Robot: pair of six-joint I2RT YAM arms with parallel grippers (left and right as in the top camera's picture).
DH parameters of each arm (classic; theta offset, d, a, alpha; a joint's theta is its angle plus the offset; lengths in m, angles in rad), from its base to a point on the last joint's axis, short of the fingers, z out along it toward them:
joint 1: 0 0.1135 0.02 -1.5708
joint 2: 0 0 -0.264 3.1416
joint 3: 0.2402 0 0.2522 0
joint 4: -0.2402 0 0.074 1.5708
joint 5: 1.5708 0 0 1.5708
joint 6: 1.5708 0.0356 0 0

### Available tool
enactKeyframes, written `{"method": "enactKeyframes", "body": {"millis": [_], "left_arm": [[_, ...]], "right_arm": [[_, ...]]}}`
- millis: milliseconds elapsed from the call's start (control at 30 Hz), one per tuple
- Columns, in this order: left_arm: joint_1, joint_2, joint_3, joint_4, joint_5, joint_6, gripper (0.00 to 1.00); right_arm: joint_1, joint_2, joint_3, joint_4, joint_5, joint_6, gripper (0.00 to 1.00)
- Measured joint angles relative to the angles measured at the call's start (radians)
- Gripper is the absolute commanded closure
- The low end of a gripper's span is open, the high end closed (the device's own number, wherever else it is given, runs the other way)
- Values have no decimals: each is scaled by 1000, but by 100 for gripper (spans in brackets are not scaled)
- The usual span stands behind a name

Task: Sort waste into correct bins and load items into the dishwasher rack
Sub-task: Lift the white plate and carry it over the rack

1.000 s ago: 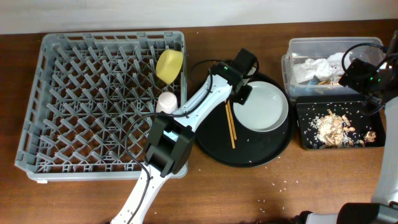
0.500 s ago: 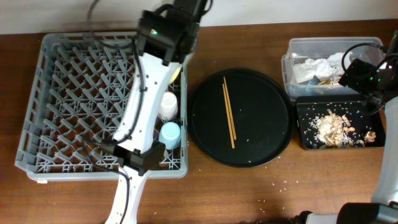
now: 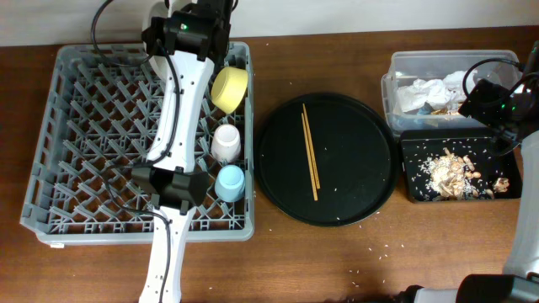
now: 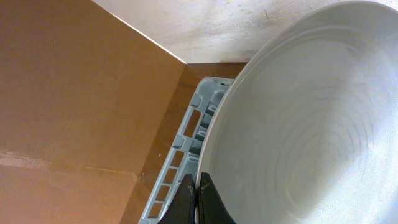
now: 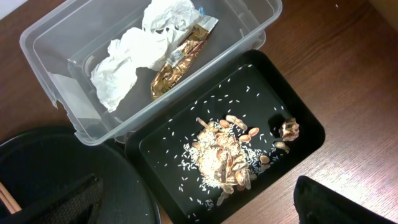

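My left gripper (image 4: 198, 202) is shut on the rim of the white plate (image 4: 311, 124) and holds it on edge over the far edge of the grey dishwasher rack (image 4: 186, 149). From overhead this gripper (image 3: 192, 23) is at the rack's (image 3: 59, 168) back; the plate is partly hidden there. The yellow bowl (image 3: 229, 88), white cup (image 3: 226, 141) and blue cup (image 3: 230, 183) stand in the rack's right side. Two chopsticks (image 3: 309, 156) lie on the round black tray (image 3: 362, 202). My right gripper (image 5: 193, 211) is open and empty above the black bin (image 5: 298, 124).
The clear tub (image 5: 43, 43) holds white napkins (image 5: 124, 56) and the brown-orange wrapper (image 5: 180, 59). The black bin holds food scraps (image 5: 227, 155) and rice grains. Both bins show at the overhead's right edge, tub (image 3: 396, 67) behind the black bin (image 3: 413, 189). My left arm (image 3: 173, 151) crosses the rack.
The plate has left the round black tray. My left gripper has carried it up and left to the rack's far edge. The right arm has not moved.
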Motion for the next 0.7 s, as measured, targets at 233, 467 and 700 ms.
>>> {"method": "enactKeyframes", "body": {"millis": [233,467,700], "left_arm": [[0,56,0,3,80,-11,100],[0,58,0,3,119,-12,100],[2,58,0,-24,303,-21,50]], "right_arm": [[0,0,0,0,0,0,2],[0,0,0,0,0,0,2],[0,0,0,0,0,0,1]]}}
